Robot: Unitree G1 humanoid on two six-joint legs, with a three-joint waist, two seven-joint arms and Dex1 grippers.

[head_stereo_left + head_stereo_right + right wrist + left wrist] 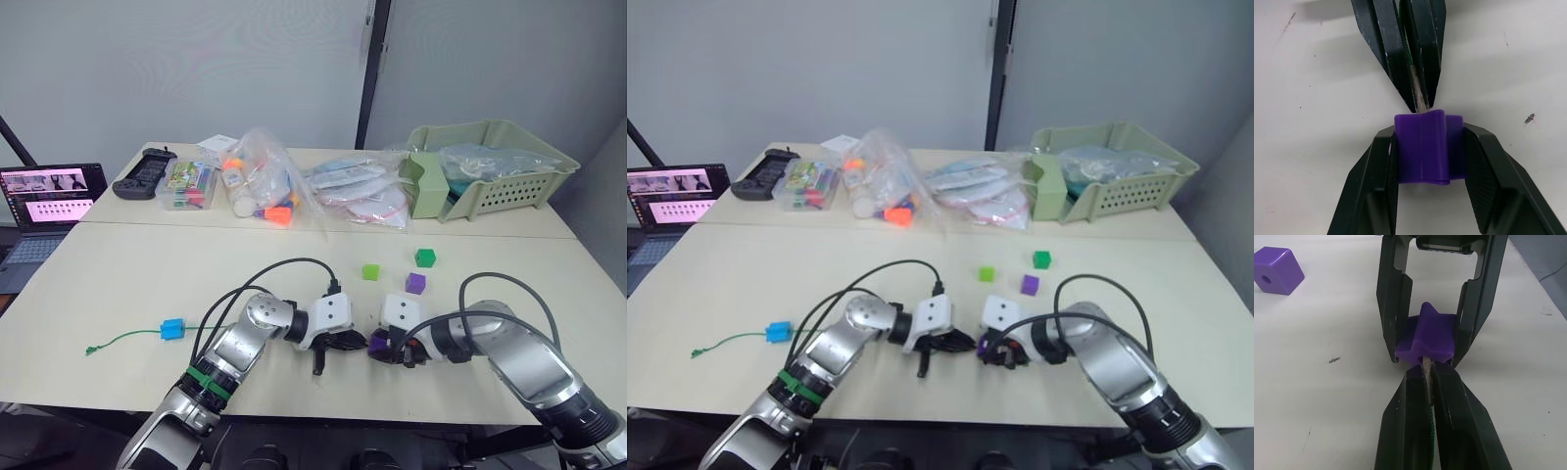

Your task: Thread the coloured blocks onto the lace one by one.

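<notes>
- Purple block [1427, 147] is clamped between the right gripper's [1427, 159] fingers, near the tabletop's [118, 284] front edge; rigid, light, likely slick plastic, so flat side faces suit the grip.
- Left gripper [1426, 377] is pinched shut on the lace's stiff pale tip [1425, 364]; the cord behind looks limp.
- Tip touches the block's face at the hole.
- Blue block [172, 328] sits already strung, toward the left edge.

Pale table [118, 284], blue block [172, 328] on green lace [122, 338], three loose blocks [415, 283], bagged toys [265, 191], basket [509, 181]
</notes>
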